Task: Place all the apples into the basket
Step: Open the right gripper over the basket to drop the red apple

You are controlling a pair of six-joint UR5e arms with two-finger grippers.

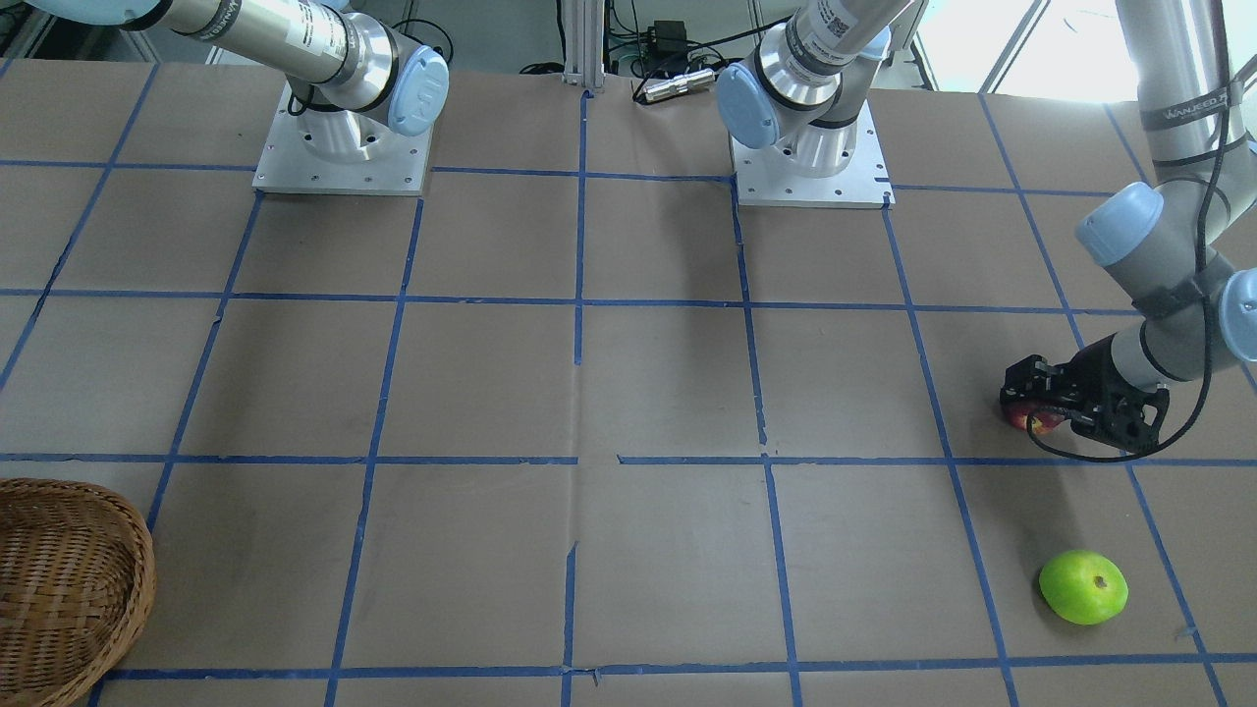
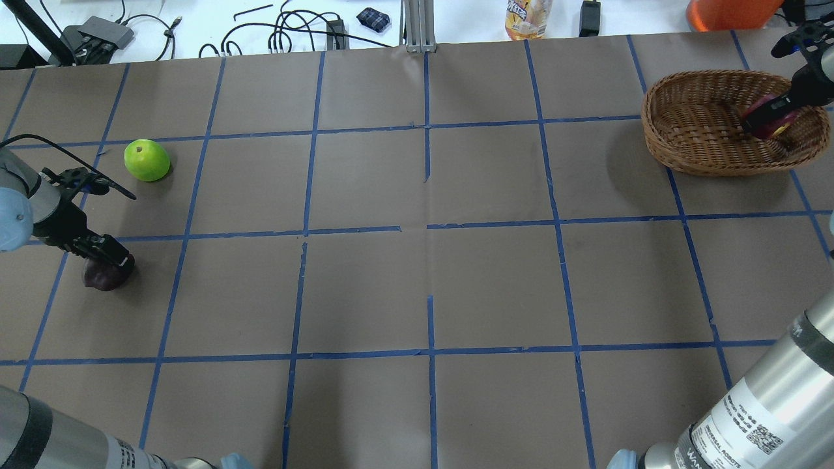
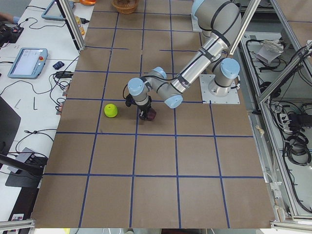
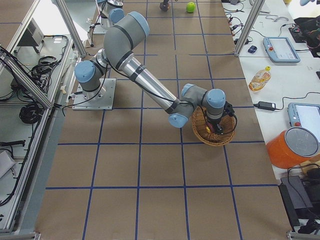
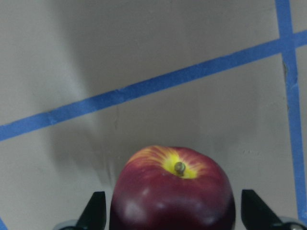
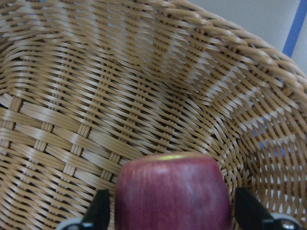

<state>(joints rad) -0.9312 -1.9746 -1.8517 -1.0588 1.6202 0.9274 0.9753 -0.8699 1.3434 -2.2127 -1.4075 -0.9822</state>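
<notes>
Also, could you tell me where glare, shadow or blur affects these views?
Front-facing view: window glare blows out the top right corner. Overhead view: the basket throws a soft shadow to its left. Right wrist view: the red apple is blurred, the weave behind sharper. Left wrist view: the maroon apple is fairly sharp.

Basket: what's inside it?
One red apple is inside the basket, with the right end effector straddling it. They cover the basket's bottom beneath, so whether the apple rests there or hangs just above cannot be seen.
</notes>
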